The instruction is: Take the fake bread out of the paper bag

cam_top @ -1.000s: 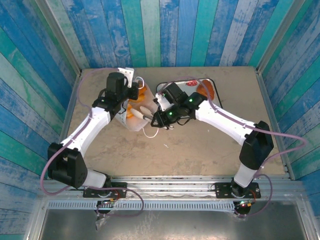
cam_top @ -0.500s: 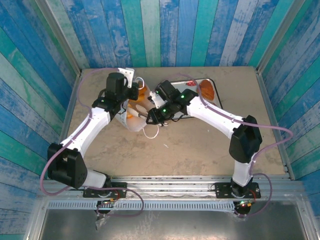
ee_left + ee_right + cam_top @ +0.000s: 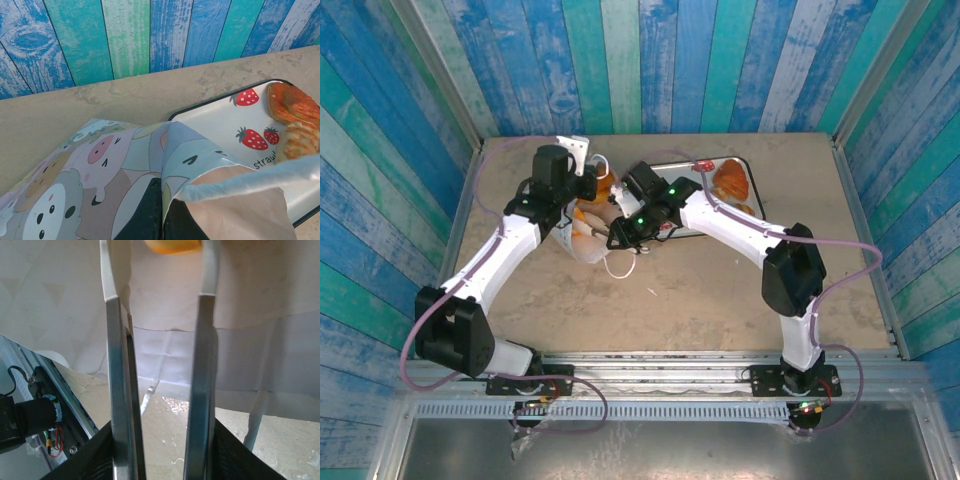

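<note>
The paper bag (image 3: 582,240) lies on its side at centre left, mouth toward the right. In the left wrist view its outside (image 3: 100,170) carries a cartoon animal print. My left gripper (image 3: 587,186) (image 3: 161,212) is shut on the bag's upper edge and holds the mouth up. My right gripper (image 3: 611,232) reaches into the mouth. Its long fingers (image 3: 114,365) stand apart inside the bag. An orange piece of fake bread (image 3: 172,245) sits between their white tips, with a gap on the left side. More orange bread (image 3: 607,188) shows in the bag.
A white strawberry-print tray (image 3: 705,182) (image 3: 225,120) lies right of the bag, with golden pastries (image 3: 731,182) (image 3: 292,117) on it. A cord handle (image 3: 620,266) trails on the table in front of the bag. Striped walls close in the back and sides.
My right arm has swung left and pushed its gripper further into the bag mouth, with the jaws a little narrower. The pastries on the tray are uncovered. The left arm has held still.
</note>
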`<action>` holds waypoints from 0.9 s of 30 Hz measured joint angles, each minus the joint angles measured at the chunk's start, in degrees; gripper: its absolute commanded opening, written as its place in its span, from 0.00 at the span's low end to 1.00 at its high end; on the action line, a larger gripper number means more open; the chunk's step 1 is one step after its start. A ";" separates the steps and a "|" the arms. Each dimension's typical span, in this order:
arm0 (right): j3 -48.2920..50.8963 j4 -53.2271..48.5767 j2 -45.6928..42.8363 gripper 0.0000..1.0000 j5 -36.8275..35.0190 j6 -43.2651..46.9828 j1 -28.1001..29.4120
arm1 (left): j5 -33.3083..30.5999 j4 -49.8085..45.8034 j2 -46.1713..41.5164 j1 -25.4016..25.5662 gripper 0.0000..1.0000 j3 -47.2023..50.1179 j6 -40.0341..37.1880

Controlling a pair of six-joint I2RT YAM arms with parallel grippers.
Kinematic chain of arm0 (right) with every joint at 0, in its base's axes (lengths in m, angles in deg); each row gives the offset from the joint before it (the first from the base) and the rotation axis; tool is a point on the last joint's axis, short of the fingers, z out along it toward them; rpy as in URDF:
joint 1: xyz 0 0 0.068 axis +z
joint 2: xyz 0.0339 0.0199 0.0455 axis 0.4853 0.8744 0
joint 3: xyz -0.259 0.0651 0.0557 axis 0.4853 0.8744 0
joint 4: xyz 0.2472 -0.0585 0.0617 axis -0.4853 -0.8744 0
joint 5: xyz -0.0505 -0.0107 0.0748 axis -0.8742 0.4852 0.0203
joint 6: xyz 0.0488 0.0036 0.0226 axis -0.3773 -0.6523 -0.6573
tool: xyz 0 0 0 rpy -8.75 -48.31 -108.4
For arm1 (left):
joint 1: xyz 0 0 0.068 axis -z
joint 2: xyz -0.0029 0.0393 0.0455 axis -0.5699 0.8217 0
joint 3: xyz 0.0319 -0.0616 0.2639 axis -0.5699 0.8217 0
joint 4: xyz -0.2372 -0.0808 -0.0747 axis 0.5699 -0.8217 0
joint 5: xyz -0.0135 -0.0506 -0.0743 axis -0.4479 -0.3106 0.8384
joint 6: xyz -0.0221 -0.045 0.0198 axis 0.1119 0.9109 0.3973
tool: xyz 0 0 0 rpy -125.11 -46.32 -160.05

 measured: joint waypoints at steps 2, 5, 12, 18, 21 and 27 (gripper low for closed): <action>-0.04 0.00 0.00 0.31 0.02 0.07 0.00 | 0.02 0.02 0.00 0.00 0.00 0.00 0.00; -0.07 0.00 0.00 0.18 -0.04 0.11 0.00 | 0.00 0.04 0.00 0.00 0.00 0.02 0.00; 0.35 0.07 -0.50 0.09 -0.46 0.09 0.00 | -0.26 0.11 0.00 0.00 0.00 0.20 0.15; 3.15 0.33 -4.50 0.04 -1.51 -0.07 0.02 | -0.57 0.90 0.00 0.02 0.00 0.31 0.66; 4.72 0.59 -7.15 0.01 -1.86 -0.33 0.04 | -0.98 1.22 0.00 0.02 0.00 0.31 0.90; 7.17 1.38 -11.17 0.01 -2.05 -1.25 -0.42 | -2.27 1.97 -0.02 0.02 0.00 0.52 1.73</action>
